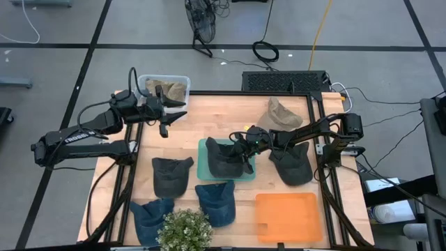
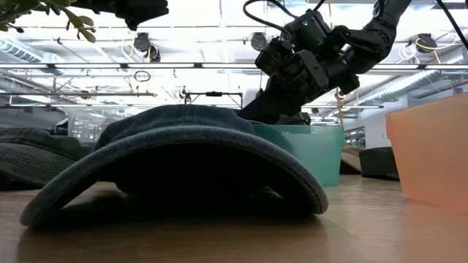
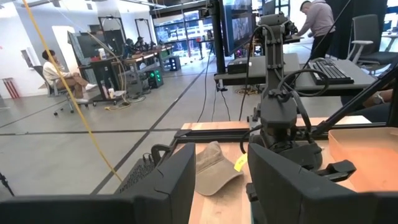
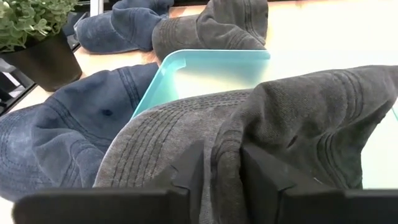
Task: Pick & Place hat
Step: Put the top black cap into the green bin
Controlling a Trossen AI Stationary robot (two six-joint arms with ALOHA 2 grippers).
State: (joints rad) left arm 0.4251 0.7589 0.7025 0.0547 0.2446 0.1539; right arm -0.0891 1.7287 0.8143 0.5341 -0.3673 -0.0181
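**Grey cap in the teal tray, right arm over it**

Denim comes first: nearest the tabletop's front edge a blue denim cap lies beside a potted plant, with a second blue cap just to the other side of the plant and an orange tray further along that edge. Behind them a dark grey cap lies flat on the wood tabletop.

In the middle sits the teal tray, and in it lies the charcoal cap, bunched up and spilling over the tray's rim. The right gripper is down over this cap; from its wrist camera a fold of the grey cloth stands between the two fingers, which sit a little apart on either side of it. Whether they pinch the fold or have let it go, I cannot tell. Another dark cap lies just beside the tray, under the right arm.

Further back a tan cap rests near the far edge. The left gripper hangs at the far left corner, jaws apart and holding nothing, next to a clear bin with more tan cloth inside.
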